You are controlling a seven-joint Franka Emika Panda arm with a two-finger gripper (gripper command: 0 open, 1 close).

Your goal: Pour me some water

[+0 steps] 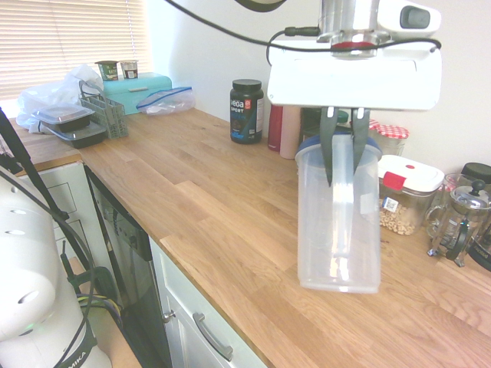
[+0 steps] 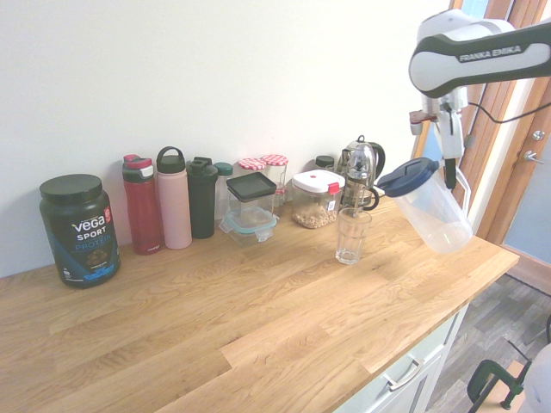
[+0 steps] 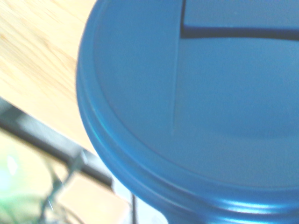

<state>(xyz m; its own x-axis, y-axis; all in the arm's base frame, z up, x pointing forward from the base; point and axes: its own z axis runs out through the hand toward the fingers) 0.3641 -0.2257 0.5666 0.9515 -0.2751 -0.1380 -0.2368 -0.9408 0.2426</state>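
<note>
one gripper (image 1: pixel 343 167) pinching a clear jug (image 2: pixel 428 209), "franka emika" on the arm (image 2: pixel 482 53), "vega sport" tub (image 2: pixel 78 230) apart

Clear jug (image 2: pixel 435 211), blue lid (image 3: pixel 201 93)

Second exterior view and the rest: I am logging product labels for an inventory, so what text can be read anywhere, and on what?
"vega SPORT PROTEIN": on the black tub at the counter's far left; in the first exterior view it reads "vega SPORT".
"FRANKA EMIKA": on the white arm.
"MIKA": part of the same name, on the arm base.
Small tag on the white-lidded container: too small to read.
Wrist view: no text.
</note>
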